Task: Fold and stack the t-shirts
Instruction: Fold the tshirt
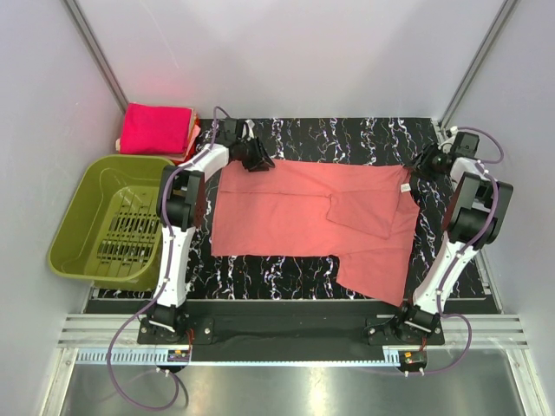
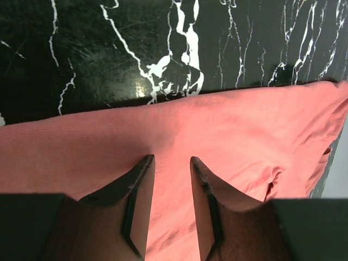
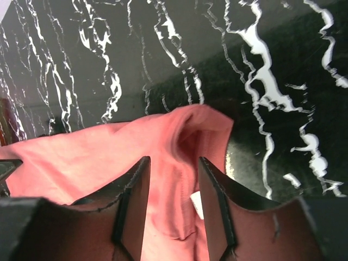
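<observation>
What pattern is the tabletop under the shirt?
Black with white marble-style veins. The tabletop shows best in the right wrist view.

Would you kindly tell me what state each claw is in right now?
Left claw: open, above the salmon shirt.
Right claw: open, above the same shirt's corner.

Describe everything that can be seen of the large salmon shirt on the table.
The salmon t-shirt is soft plain cloth, spread flat on the black marbled table. It is partly folded: a flap lies over its middle, and its right part reaches nearer than the rest. A small white label shows at its far right corner. The left gripper and right gripper sit at its far corners, fingers astride the cloth. Whether they pinch it is unclear.
</observation>
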{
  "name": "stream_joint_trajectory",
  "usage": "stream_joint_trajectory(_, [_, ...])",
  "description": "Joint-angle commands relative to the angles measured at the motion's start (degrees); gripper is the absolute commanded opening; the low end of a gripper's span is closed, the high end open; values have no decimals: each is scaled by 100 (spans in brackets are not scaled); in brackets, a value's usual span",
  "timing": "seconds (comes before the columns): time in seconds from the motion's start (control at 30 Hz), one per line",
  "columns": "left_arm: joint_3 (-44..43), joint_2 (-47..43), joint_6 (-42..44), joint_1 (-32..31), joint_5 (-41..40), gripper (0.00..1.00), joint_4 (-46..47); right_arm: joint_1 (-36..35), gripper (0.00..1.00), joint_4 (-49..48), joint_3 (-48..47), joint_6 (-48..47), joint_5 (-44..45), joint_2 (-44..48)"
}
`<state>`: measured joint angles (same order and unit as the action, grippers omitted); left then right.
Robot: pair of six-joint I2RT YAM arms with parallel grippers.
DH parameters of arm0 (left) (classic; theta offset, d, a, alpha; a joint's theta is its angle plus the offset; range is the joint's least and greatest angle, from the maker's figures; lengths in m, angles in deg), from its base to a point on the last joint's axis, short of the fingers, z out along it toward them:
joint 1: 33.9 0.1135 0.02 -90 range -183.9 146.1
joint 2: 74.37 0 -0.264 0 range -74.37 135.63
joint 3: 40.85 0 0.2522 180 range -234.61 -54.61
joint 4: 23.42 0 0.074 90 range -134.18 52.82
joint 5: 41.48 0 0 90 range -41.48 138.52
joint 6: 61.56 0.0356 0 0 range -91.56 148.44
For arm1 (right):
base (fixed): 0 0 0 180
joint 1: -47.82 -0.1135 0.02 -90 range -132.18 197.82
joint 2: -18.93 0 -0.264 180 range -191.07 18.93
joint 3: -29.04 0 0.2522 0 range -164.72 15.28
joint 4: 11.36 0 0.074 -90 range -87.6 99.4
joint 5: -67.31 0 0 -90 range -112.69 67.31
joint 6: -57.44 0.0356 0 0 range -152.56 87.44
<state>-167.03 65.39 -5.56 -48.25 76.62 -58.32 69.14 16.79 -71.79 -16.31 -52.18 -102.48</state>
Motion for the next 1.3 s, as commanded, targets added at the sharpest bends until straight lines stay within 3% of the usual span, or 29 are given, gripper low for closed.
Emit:
stream_joint_trajectory(0.0, [-236,95,69,90,73,37,102,65,48,-60,-346,-306,-372,-172])
stream_joint_trajectory(0.47, [-263,200,-80,99,152,37,181,135,31,-121,-750,-359,-742,-595])
stream_joint_trajectory(0.5, [-254,200,-81,90,135,37,181,153,25,-156,-742,-359,-751,-604])
stream_joint_trajectory(0.53, [-237,200,-89,108,109,37,181,179,12,-165,-742,-351,-777,-621])
stream_joint_trajectory(0.6, [-193,209,-107,125,47,38,190,284,0,-261,-715,-289,-733,-639])
stream_joint_trajectory(0.9, [-166,297,-107,169,-15,38,216,452,0,-499,-662,115,-628,-823])
stream_joint_trajectory(1.1, [-359,472,-335,178,143,38,286,452,0,-472,-882,949,-803,-1201])
stream_joint_trajectory(1.27, [-649,613,-467,178,126,38,374,408,0,-472,-970,1205,-443,-1403])
